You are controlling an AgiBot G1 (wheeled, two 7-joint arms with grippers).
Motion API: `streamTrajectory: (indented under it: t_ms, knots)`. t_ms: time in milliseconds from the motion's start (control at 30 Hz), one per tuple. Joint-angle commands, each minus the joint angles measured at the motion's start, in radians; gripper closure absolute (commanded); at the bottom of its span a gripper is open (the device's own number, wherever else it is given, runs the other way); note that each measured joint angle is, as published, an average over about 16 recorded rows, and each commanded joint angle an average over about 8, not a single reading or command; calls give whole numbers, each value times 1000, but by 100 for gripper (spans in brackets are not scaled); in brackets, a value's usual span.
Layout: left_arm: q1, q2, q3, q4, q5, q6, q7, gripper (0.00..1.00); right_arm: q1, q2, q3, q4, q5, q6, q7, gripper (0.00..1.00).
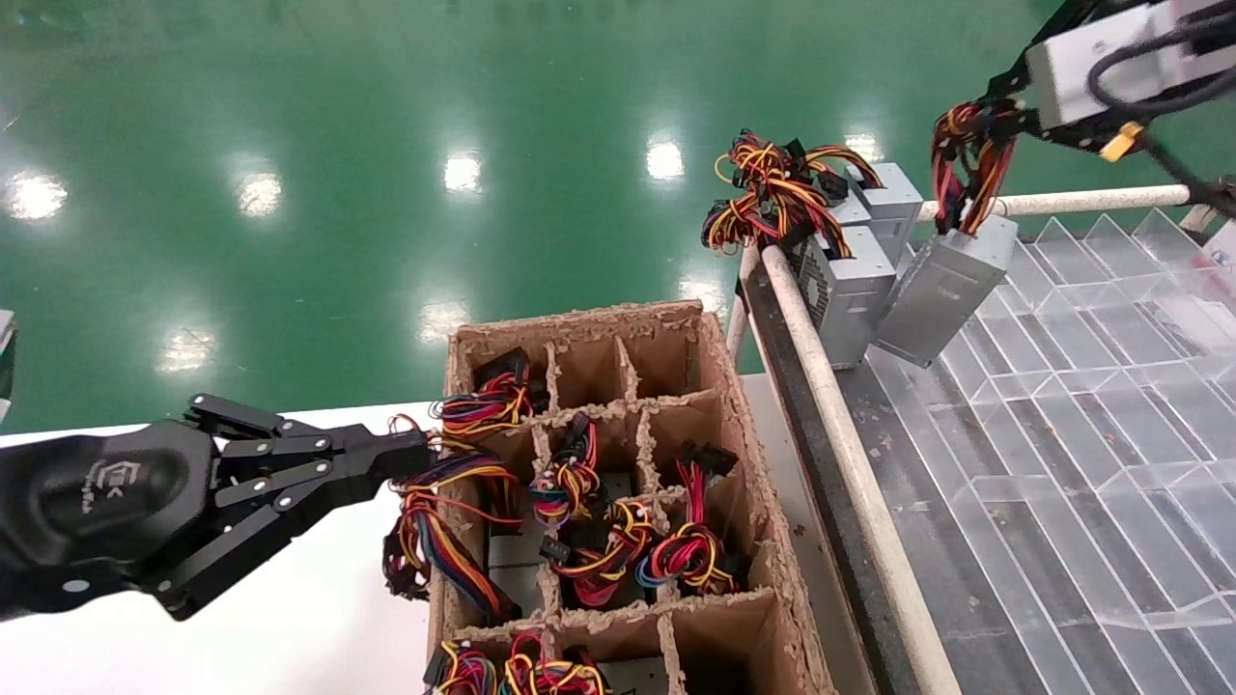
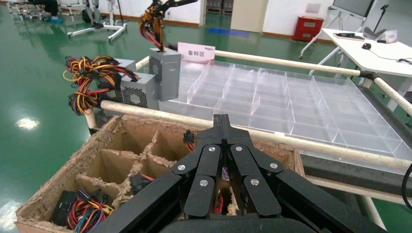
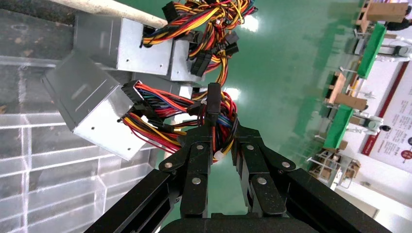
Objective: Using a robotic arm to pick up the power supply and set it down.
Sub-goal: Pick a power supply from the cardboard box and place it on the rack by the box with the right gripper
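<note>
My right gripper [image 1: 973,130] [image 3: 212,121], on its silver wrist block, is at the far right, shut on the red, yellow and black wire bundle [image 3: 194,109] of a silver power supply [image 1: 941,285] [image 3: 92,104]. The box hangs tilted from its wires over the far left corner of the clear divider tray [image 1: 1091,405], right beside two other power supplies [image 1: 850,290] [image 3: 121,43]. Whether its lower end touches the tray cannot be told. My left gripper [image 1: 420,454] [image 2: 222,121] is shut with nothing in it, at the left wall of the cardboard box [image 1: 724,386].
The cardboard box has divider cells; several hold more power supplies with coloured wire bundles [image 1: 589,526]. A white pipe rail [image 1: 840,425] runs between the box and the tray. Another rail [image 1: 1091,201] borders the tray's far side. Green floor lies beyond.
</note>
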Motion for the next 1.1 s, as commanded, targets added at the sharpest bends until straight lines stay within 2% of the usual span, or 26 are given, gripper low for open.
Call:
streamTrajectory:
  t_ms: [33, 300, 600, 1100]
  knots:
    - [0, 0, 0, 0, 0, 0, 0, 100, -10, -16, 3, -40, 8, 16, -29, 100]
    - [0, 0, 0, 0, 0, 0, 0, 100, -33, -80, 14, -195, 18, 125, -146, 100]
    - [0, 0, 0, 0, 0, 0, 0, 100, -51, -149, 38, -323, 55, 187, -236, 100]
    - [0, 0, 0, 0, 0, 0, 0, 100, -95, -214, 72, -436, 103, 292, -306, 100]
